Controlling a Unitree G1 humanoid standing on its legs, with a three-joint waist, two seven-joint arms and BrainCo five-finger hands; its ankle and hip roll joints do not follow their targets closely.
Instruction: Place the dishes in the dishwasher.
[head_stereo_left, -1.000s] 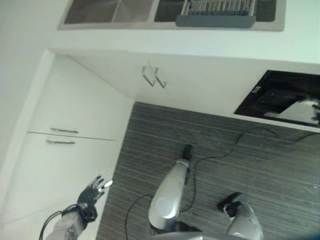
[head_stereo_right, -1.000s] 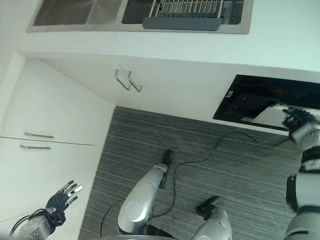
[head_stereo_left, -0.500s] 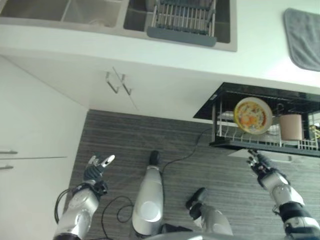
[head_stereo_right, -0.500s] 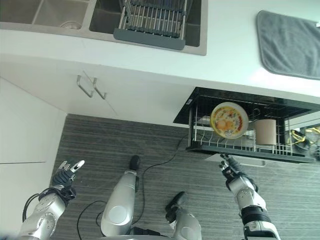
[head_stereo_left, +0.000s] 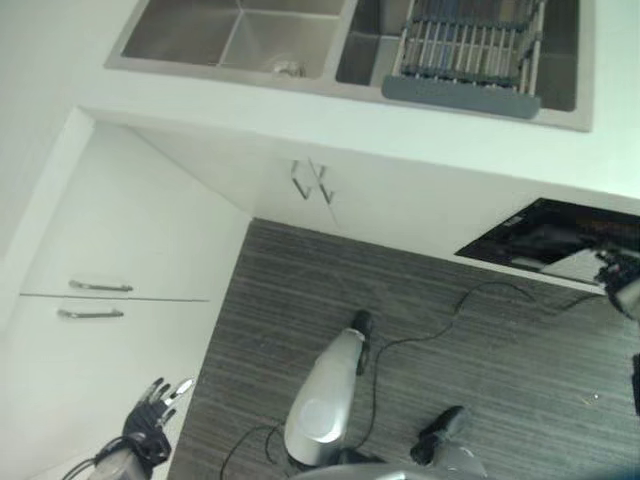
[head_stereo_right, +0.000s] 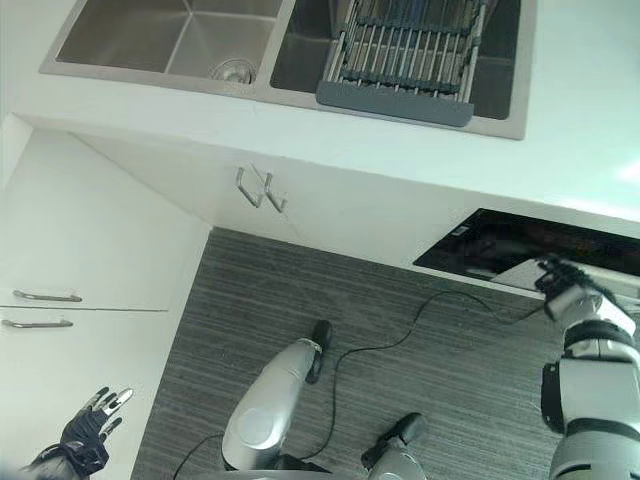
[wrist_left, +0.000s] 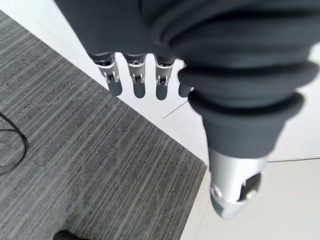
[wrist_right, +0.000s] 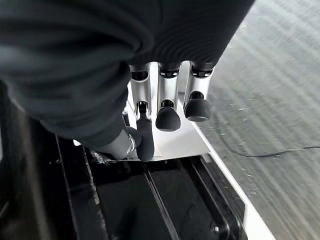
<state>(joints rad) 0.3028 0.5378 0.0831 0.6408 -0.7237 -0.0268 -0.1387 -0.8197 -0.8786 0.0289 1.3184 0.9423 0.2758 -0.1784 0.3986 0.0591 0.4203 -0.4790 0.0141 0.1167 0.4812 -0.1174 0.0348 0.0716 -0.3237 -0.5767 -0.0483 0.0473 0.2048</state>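
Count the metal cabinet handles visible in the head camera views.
4: two slanted bar handles side by side on the white cabinet front below the steel sink, and two horizontal ones stacked on the white cabinet at left. Others may be hidden.

A white counter (head_stereo_right: 560, 140) runs across the far side, with a steel double sink (head_stereo_right: 150, 40) sunk into it. A grey rack (head_stereo_right: 405, 55) sits in the right basin. Below the counter, white cabinets (head_stereo_left: 130, 250) stand on the left, above a grey striped floor (head_stereo_right: 400, 300).
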